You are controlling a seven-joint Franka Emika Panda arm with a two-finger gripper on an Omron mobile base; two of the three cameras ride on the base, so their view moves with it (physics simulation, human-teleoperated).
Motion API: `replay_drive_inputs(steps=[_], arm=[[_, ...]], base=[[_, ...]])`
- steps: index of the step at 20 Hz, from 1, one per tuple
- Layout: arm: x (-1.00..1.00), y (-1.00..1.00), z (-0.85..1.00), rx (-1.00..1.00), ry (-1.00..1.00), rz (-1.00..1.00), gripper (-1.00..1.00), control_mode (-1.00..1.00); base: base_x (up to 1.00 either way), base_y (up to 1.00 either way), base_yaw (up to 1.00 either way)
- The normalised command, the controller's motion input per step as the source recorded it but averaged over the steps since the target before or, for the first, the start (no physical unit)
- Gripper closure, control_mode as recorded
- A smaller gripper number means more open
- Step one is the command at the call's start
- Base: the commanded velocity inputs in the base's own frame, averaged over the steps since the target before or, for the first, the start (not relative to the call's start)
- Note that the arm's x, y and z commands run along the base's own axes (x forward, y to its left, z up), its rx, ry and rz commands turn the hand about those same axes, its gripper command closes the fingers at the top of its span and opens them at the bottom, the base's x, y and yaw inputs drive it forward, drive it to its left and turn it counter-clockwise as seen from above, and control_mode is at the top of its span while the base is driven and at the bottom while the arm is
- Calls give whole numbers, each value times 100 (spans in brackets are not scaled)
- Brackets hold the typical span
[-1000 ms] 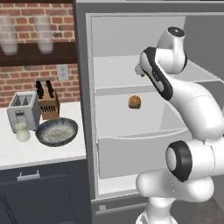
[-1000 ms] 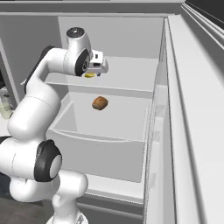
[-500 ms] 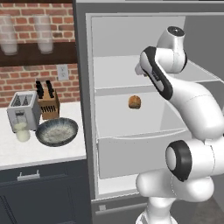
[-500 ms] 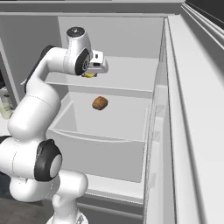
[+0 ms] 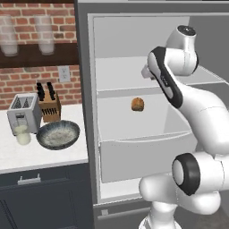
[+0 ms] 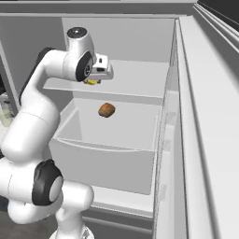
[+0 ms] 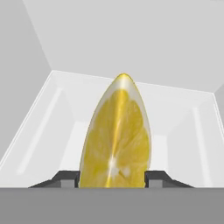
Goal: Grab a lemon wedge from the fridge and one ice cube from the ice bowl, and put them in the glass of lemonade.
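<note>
The fridge (image 5: 85, 112) stands open, its white shelves showing. My gripper (image 6: 94, 79) hangs over the upper shelf, shut on the lemon wedge (image 6: 92, 82). In the hand view the bright yellow lemon wedge (image 7: 116, 140) stands upright, with a dark fingertip (image 7: 70, 177) pressed against each side. From the left base view the hand (image 5: 146, 71) is partly hidden behind my arm. The ice bowl (image 5: 58, 134) sits on the counter left of the fridge. The glass of lemonade (image 5: 22, 134) stands beside it, in front of the toaster.
An orange-brown lump (image 6: 106, 109) lies on the shelf below my hand. The fridge door (image 6: 205, 116) stands open at the right. A toaster (image 5: 24, 112) and knife block (image 5: 48, 105) stand on the counter. Two frosted glasses (image 5: 9, 40) sit on the wall shelf.
The jaws have stayed closed on the lemon wedge. The arm has hardly moved.
</note>
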Motion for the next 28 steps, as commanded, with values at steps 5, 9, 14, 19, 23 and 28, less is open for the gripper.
replay_drive_inputs(steps=[5,9,14,19,23,28], arm=[[-100,0,26,-1,-5,4,100,-100],[-100,-4,23,0,-1,3,100,-100],[-100,-2,25,0,2,2,100,-100],[-95,2,-10,-7,14,3,100,-100],[-84,0,-42,-1,12,2,100,-100],[-44,0,-56,0,8,0,100,-100]], base=[[0,0,0],[0,0,0],[0,0,0],[0,0,0],[0,0,0],[0,0,0]])
